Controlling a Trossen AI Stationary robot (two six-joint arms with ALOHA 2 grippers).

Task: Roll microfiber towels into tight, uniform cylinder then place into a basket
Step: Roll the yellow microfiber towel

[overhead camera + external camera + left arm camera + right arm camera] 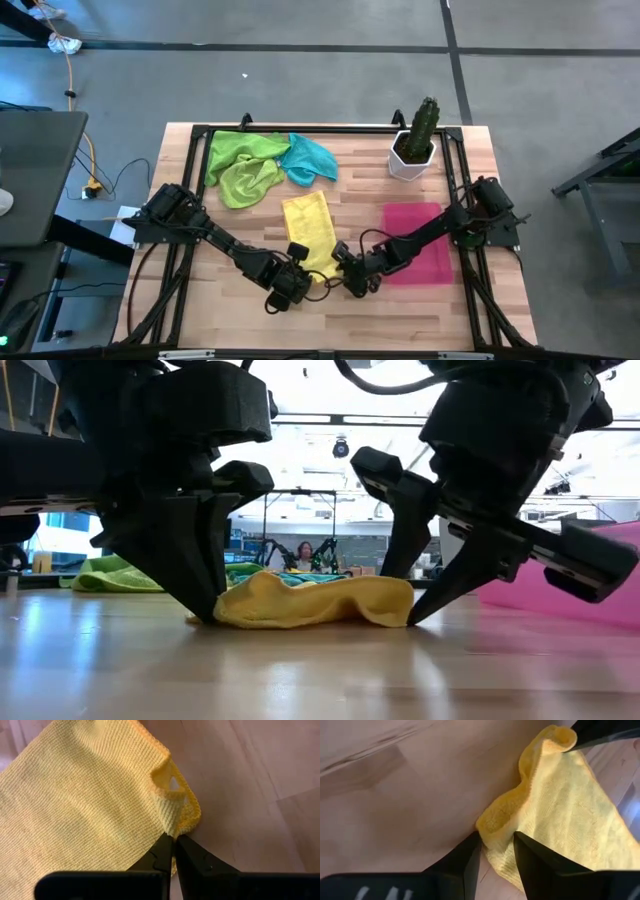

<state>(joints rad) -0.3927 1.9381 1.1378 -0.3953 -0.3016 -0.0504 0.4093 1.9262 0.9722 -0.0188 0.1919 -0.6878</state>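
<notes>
Wooden slatted tabletop [250, 310] carries four microfiber towels: two lime green [240, 165], one teal [312, 160] and one flat yellow cloth [310, 228], plus one shallow pink-red plastic basket [420, 255] lying to its right. The yellow towel's long axis runs away from both grippers, which sit at its near edge. Left gripper [173, 840] is pressed together, pinching one near corner; right gripper [497, 840] stands spread, straddling the other.

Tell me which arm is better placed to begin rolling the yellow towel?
Probably left: the left gripper is shut on the yellow towel corner, while the right gripper is open around its corner.
</notes>
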